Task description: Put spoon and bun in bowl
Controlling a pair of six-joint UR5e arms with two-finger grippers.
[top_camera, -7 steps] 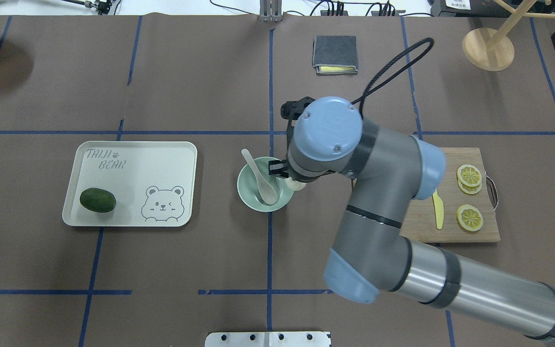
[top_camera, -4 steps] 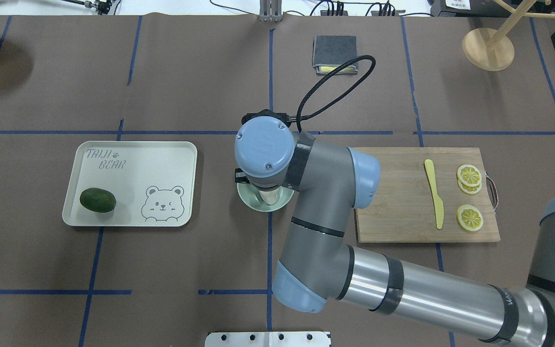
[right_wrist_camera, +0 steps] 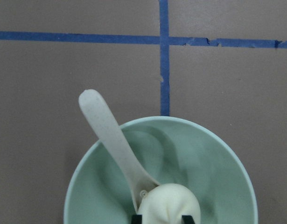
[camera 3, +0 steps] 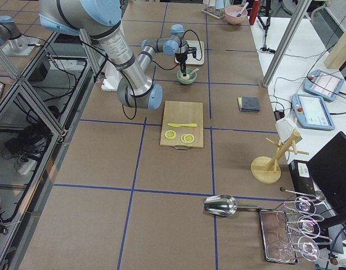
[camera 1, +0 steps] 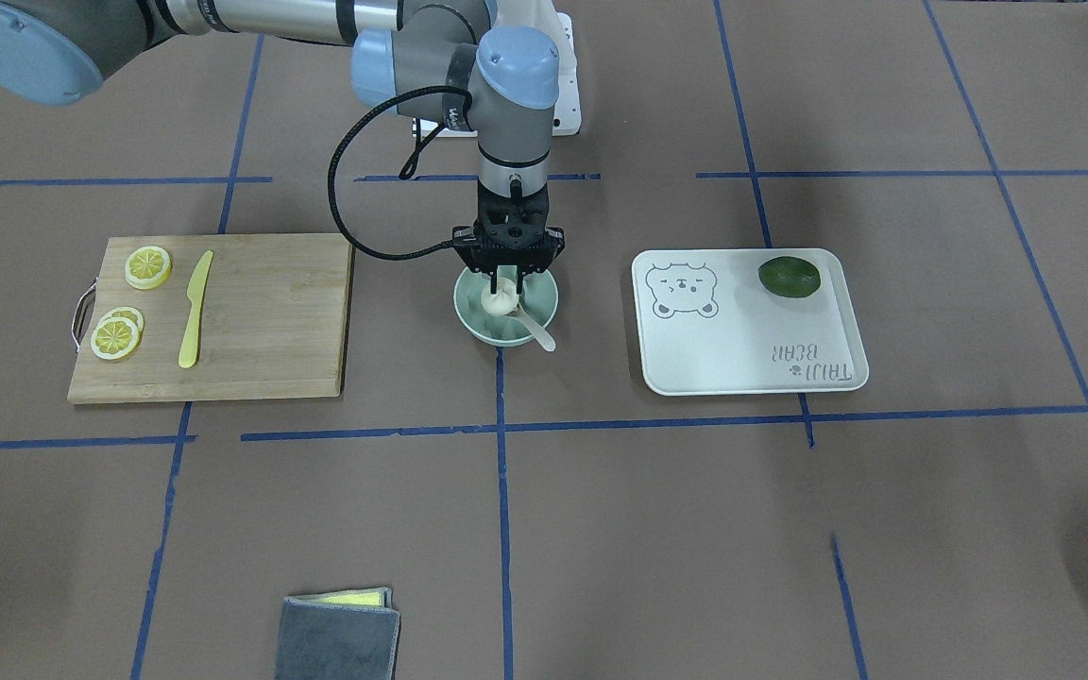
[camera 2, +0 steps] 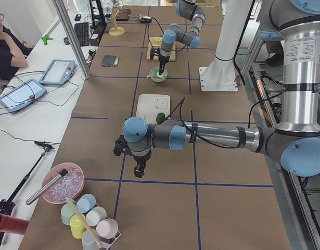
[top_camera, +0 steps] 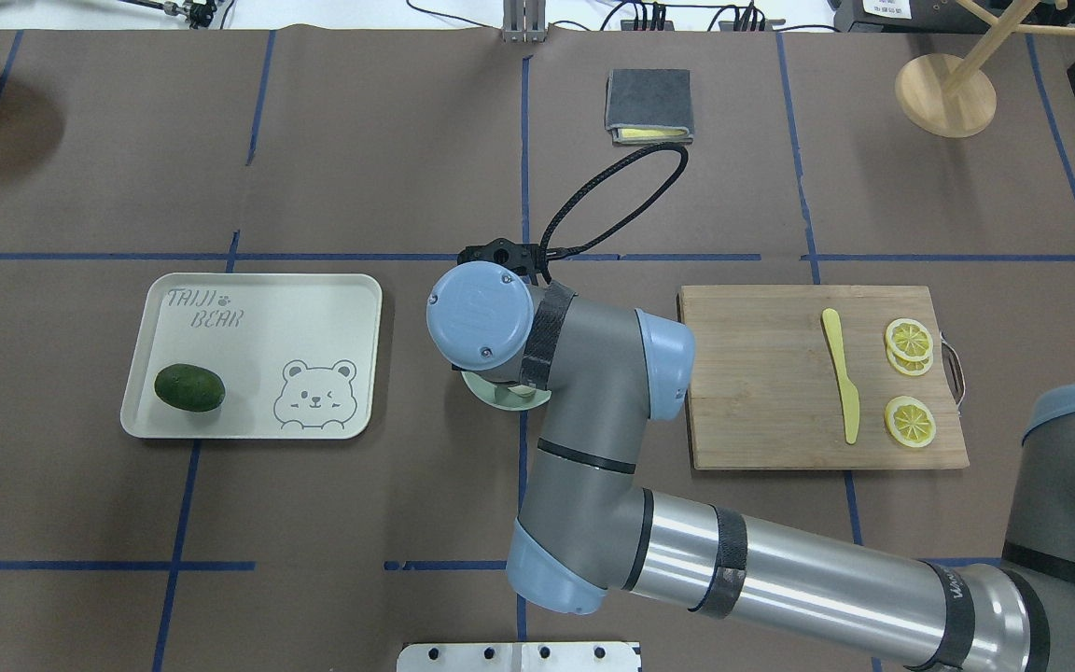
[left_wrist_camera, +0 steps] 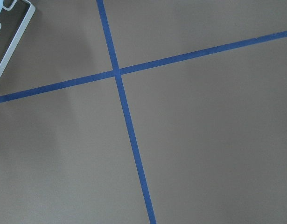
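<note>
Bun point(right_wrist_camera: 170, 204) clamped in my right gripper point(camera 1: 506, 281), low inside the bowl point(right_wrist_camera: 218, 154), touching the spoon point(right_wrist_camera: 110, 135); left gripper point(camera 2: 140, 172) hangs over the table point(left_wrist_camera: 204, 140), whether spread or closed I cannot tell.

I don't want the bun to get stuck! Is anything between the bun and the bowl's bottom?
Yes: the spoon. Its scoop lies in the bowl right under the bun in the right gripper, so the bun will probably rest on it.
</note>
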